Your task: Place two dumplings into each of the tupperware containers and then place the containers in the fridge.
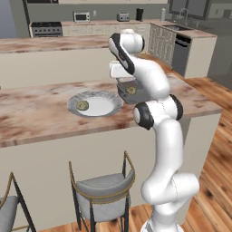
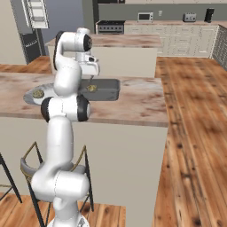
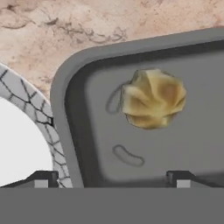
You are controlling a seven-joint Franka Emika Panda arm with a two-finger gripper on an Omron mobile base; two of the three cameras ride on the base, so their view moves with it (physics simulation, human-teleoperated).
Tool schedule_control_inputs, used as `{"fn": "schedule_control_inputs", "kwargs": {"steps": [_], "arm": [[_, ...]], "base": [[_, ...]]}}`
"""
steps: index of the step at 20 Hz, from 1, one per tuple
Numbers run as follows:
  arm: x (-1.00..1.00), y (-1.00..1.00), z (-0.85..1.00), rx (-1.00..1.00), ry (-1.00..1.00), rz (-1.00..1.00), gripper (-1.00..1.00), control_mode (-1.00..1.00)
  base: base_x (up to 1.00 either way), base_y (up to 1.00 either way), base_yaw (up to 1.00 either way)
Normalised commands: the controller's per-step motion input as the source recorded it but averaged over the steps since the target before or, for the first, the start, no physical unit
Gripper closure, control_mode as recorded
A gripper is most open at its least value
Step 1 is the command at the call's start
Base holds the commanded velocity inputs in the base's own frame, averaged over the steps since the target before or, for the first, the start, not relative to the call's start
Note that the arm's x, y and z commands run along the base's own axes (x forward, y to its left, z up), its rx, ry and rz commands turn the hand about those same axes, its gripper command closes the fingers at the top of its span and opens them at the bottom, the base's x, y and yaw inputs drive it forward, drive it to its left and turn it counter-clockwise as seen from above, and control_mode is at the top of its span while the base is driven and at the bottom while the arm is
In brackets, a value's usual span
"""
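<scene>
Pincer [image 3: 113,177]: released, jaws spread wide, nothing between them. In the hand view the 2 dark fingertips [image 3: 43,178] sit at the bottom edge, well apart, poised above a grey container [image 3: 87,144].

Dumpling [image 3: 153,98]: 1 tan, pleated piece lying on the container floor, upper centre of the hand view, near the container's rounded corner, clear of both fingertips. The same piece shows in the left base view, centre frame, just left of the arm's upper link, and in the right base view beside the arm at centre left.

Container: rests flat on the marbled worktop [image 3: 87,26]. Its corner lies just beside the crackle-patterned rim of the plate [image 3: 30,109] at the left edge of the hand view; whether they touch I cannot tell.

Plate, left base view: centre frame on the worktop, holding 1 second dumpling [image 1: 82,105] on its left part. Right base view: the same plate at the left edge, partly behind the arm, that dumpling on it.

Only 1 container can be made out; the arm covers much of it in the left base view.

Below the worktop, left base view, lower centre: 1 grey-seated stool [image 1: 102,190].
</scene>
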Motion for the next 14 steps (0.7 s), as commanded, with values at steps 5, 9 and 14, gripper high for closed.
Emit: {"fn": "schedule_control_inputs", "kwargs": {"steps": [5,9,14], "arm": [[-0.63,0.41,0.68,0.00,0.00,-0.04,-1.00,-1.00],[-0.63,0.74,0.20,0.00,0.00,0.00,-1.00,-1.00],[-0.80,1.00,0.00,-0.01,-0.01,0.00,-1.00,-1.00]], "base": [[0.00,0.00,0.00],[0.00,0.00,0.00],[0.00,0.00,0.00]]}}
